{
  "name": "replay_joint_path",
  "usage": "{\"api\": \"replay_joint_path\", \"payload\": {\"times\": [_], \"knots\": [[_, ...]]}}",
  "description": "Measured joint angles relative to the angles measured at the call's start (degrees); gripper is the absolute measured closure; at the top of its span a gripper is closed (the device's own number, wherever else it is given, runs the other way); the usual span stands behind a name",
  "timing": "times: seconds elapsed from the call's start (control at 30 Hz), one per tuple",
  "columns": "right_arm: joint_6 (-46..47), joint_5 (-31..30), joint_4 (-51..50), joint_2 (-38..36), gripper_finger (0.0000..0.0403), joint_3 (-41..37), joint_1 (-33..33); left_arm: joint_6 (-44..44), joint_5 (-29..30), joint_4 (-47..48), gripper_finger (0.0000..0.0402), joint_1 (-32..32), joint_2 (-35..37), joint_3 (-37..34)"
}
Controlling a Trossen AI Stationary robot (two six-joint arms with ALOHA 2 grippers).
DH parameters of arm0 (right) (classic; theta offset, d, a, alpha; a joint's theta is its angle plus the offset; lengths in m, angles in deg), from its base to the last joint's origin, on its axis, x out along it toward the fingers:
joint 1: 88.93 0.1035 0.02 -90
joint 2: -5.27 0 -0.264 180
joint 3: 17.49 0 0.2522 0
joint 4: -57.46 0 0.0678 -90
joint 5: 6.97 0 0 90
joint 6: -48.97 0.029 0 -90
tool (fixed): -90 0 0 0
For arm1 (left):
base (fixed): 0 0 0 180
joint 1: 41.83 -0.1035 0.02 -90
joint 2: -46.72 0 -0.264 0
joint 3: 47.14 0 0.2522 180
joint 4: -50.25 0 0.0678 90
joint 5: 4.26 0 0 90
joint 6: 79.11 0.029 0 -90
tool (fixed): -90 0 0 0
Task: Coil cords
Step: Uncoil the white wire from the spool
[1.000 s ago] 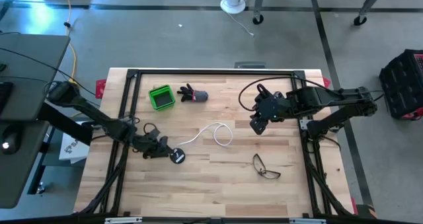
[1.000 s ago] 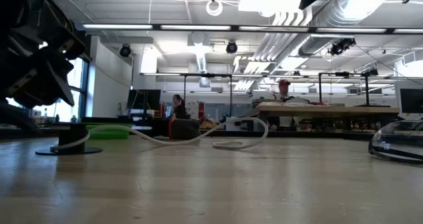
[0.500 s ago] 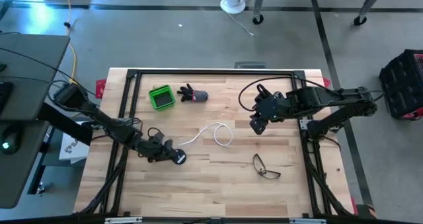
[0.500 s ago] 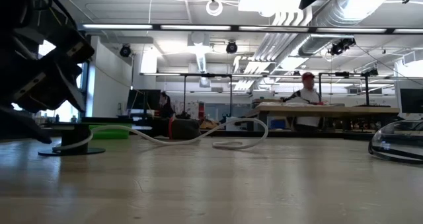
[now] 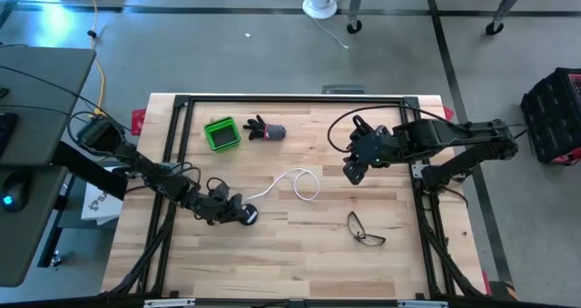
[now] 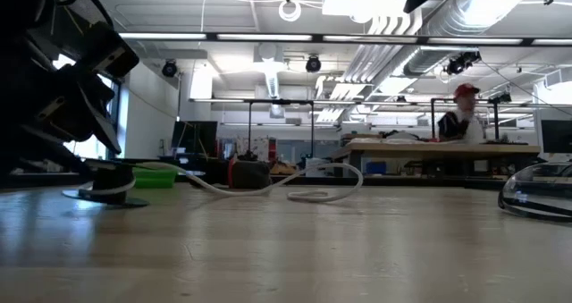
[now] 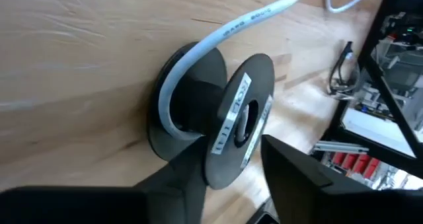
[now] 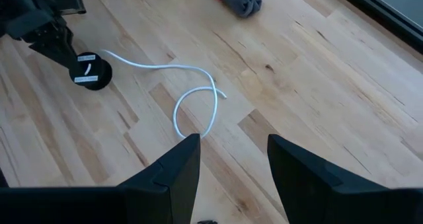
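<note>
Item: reel (image 5: 246, 215), small, black, white label; lower-left-centre of high view, tipped, one side raised off table (image 5: 300, 253). White cord (image 5: 289, 183) attached, runs up-right from it to a loose loop at mid-frame, end free. Cord mostly uncoiled; only a part turn lies around the hub in left wrist view.

Change: left gripper (image 5: 229, 213) was beside reel a sec ago w/ fingers spread wide; now moved right, onto the reel, fingers narrowing. Left wrist view shows one finger (image 7: 178, 184) at the hub between the two discs, the other outside the top disc. Whether they've clamped yet: can't tell, closing seems in progress. Reel nudged slightly right vs. before.

Meaning (judgement): grasp of reel starting; winding not yet begun.

Right gripper (image 5: 354, 173): upper-right of centre, hovering, fingers apart, empty, unchanged, waiting.

Other: glasses (image 5: 365, 231) lower right; green box (image 5: 221, 133) upper left.
</note>
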Motion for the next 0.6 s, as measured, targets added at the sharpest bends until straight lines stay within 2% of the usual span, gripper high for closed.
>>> {"api": "replay_joint_path", "payload": {"times": [0.2, 0.6], "knots": [[0.0, -0.4, 0.0, 0.0, 0.0231, 0.0, 0.0, 1.1, 0.2, -0.2, 0.0323, 0.0, 1.6, -0.1], [1.2, -0.4, 0.4, 0.0, 0.0231, 0.0, 0.0, 2.3, 0.4, 2.7, 0.033, -0.3, 3.2, -0.1]]}}
